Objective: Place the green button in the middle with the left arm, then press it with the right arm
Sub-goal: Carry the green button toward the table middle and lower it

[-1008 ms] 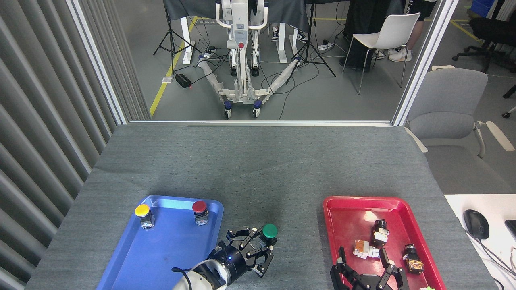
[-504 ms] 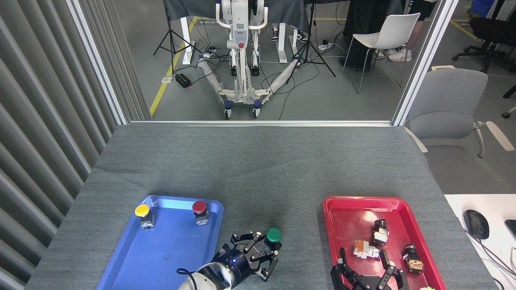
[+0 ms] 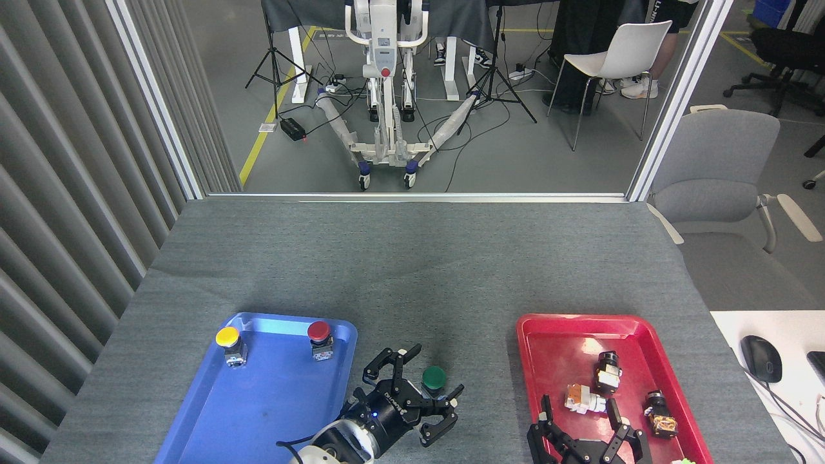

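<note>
The green button (image 3: 434, 377) stands upright on the grey cloth of the middle (image 3: 451, 303), between the two trays near the table's front edge. My left gripper (image 3: 424, 394) comes in from the bottom, open, its black fingers spread around the button's base; contact cannot be made out. My right gripper (image 3: 583, 422) sits at the bottom edge over the near end of the red tray (image 3: 561, 322), open, fingers spread with nothing between them.
A blue tray (image 3: 258, 406) on the left holds a yellow button (image 3: 229, 343) and a red button (image 3: 320, 338). Several small parts (image 3: 606, 370) lie in the red tray. A mouse (image 3: 760, 357) rests on a white desk at right.
My left gripper carried the green button a little right and down, then spread its fingers off it. The button now stands on the cloth. The right gripper has barely moved.
</note>
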Robot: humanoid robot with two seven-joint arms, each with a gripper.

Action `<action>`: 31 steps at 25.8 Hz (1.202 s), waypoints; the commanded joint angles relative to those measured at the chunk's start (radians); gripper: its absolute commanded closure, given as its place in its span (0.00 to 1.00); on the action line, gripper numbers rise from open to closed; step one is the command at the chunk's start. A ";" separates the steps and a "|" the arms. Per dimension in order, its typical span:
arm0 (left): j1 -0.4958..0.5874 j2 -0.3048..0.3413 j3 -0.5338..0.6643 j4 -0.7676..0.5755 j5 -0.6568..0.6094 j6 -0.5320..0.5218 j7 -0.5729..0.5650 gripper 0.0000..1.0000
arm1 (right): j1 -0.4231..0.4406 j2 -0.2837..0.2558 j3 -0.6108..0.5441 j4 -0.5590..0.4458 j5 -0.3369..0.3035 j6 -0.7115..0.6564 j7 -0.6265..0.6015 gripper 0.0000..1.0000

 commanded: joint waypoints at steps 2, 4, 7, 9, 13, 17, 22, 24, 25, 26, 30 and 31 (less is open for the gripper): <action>0.203 0.049 0.098 -0.330 -0.005 0.234 -0.002 0.01 | -0.008 0.003 0.018 0.002 0.000 0.000 0.007 0.03; 0.279 0.088 0.151 -0.422 0.001 0.319 -0.001 0.01 | -0.024 0.003 0.035 0.013 0.000 0.000 0.007 0.11; 0.367 0.125 0.249 -0.470 0.009 0.356 -0.004 0.01 | -0.049 0.006 0.071 0.045 0.002 0.000 0.005 0.35; 0.418 0.124 0.337 -0.471 0.036 0.352 -0.004 0.01 | -0.061 0.010 0.102 0.051 0.003 0.000 0.005 0.54; 0.479 0.125 0.412 -0.473 0.098 0.346 0.004 0.01 | -0.112 0.023 0.165 0.085 0.012 0.017 0.010 0.90; 0.487 0.127 0.414 -0.475 0.098 0.354 0.010 0.01 | -0.187 0.028 0.258 0.183 0.061 0.098 0.019 1.00; 0.498 0.127 0.424 -0.475 0.099 0.354 0.011 0.01 | -0.225 0.062 0.320 0.274 0.077 0.109 0.030 1.00; 0.502 0.127 0.438 -0.473 0.099 0.352 0.013 0.01 | -0.251 0.075 0.324 0.314 0.077 0.111 0.032 1.00; 0.502 0.127 0.440 -0.475 0.099 0.352 0.013 0.01 | -0.262 0.083 0.326 0.338 0.077 0.111 0.032 1.00; 0.502 0.127 0.440 -0.473 0.099 0.352 0.013 0.01 | -0.276 0.091 0.326 0.366 0.077 0.112 0.032 1.00; 0.502 0.124 0.443 -0.475 0.099 0.354 0.013 0.01 | -0.305 0.102 0.328 0.446 0.075 0.118 0.030 1.00; 0.502 0.124 0.443 -0.475 0.099 0.352 0.013 0.01 | -0.307 0.103 0.328 0.456 0.075 0.118 0.030 1.00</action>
